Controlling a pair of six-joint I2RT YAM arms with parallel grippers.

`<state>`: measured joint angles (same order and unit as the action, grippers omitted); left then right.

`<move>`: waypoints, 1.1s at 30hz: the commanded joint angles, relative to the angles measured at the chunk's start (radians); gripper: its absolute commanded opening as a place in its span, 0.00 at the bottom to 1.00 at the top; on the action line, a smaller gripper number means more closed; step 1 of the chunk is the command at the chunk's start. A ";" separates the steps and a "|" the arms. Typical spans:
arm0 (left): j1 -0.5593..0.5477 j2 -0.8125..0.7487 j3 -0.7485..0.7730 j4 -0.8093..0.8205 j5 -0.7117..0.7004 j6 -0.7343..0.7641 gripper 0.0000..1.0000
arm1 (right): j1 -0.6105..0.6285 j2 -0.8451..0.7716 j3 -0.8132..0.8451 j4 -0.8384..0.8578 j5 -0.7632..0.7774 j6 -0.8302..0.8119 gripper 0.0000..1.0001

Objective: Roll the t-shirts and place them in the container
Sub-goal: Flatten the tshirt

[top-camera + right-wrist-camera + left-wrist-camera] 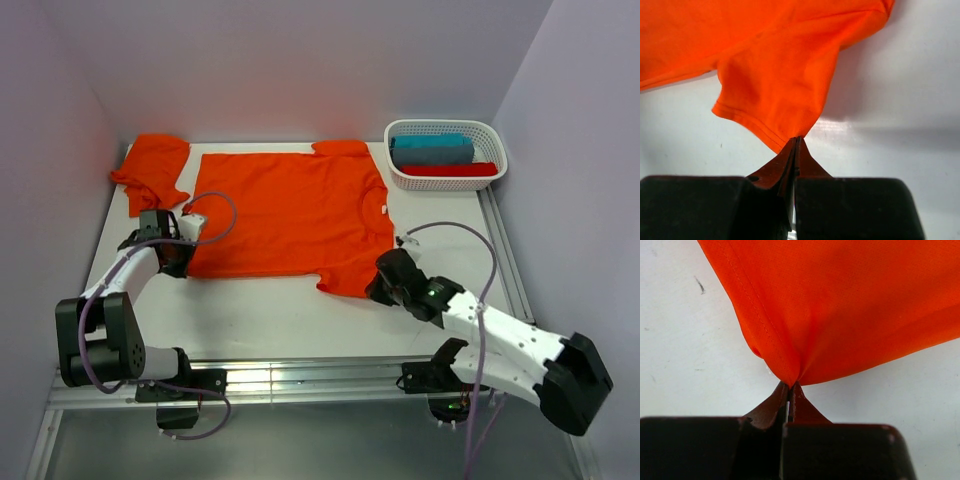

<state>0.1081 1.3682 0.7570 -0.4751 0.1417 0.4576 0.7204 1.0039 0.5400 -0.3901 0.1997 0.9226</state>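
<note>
A white lattice basket point(497, 152) stands on the table point(300, 320) at its far right corner. Three rolled cloths lie in it side by side: a teal roll point(432, 141) against the far wall, a grey roll point(436, 156) in the middle, and a red roll point(450, 169) against the near wall.

The spread t-shirt point(290, 210), bright orange, lies flat on the table just left of the basket and somewhat nearer the arms than it. Its collar faces the basket's side, and its bottom hem is the edge farthest from the basket. One sleeve reaches close to the basket's left end; the other points away from it, toward the arms.

A bunched t-shirt point(152, 170), also orange, sits well apart from the basket, beyond the spread shirt's hem on the opposite side of the table.

The left gripper point(790, 390) is pressed together on the hem corner farthest from the basket, and the cloth gathers into a fold at its tips. The right gripper point(797, 145) is likewise closed, pinching the stitched edge of the sleeve that points away from the basket.
</note>
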 commanded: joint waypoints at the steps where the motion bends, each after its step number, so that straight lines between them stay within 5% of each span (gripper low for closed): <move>1: 0.005 -0.060 -0.016 0.024 -0.024 0.026 0.00 | 0.022 -0.125 -0.049 -0.098 0.050 0.068 0.00; 4: 0.005 -0.092 -0.031 0.024 -0.025 0.033 0.05 | 0.037 -0.226 -0.087 -0.147 0.047 0.102 0.00; 14: 0.005 -0.120 -0.012 -0.055 0.061 0.043 0.56 | 0.085 -0.295 -0.117 -0.179 0.060 0.150 0.00; 28: 0.105 -0.016 0.137 -0.206 0.114 -0.115 0.52 | 0.103 -0.192 -0.115 -0.067 0.089 0.130 0.00; 33: 0.151 0.087 0.203 -0.224 0.165 -0.174 0.39 | 0.105 -0.153 -0.098 -0.050 0.101 0.101 0.00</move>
<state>0.2356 1.4189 0.9207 -0.6632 0.2451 0.3412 0.8162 0.8337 0.4118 -0.4797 0.2546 1.0462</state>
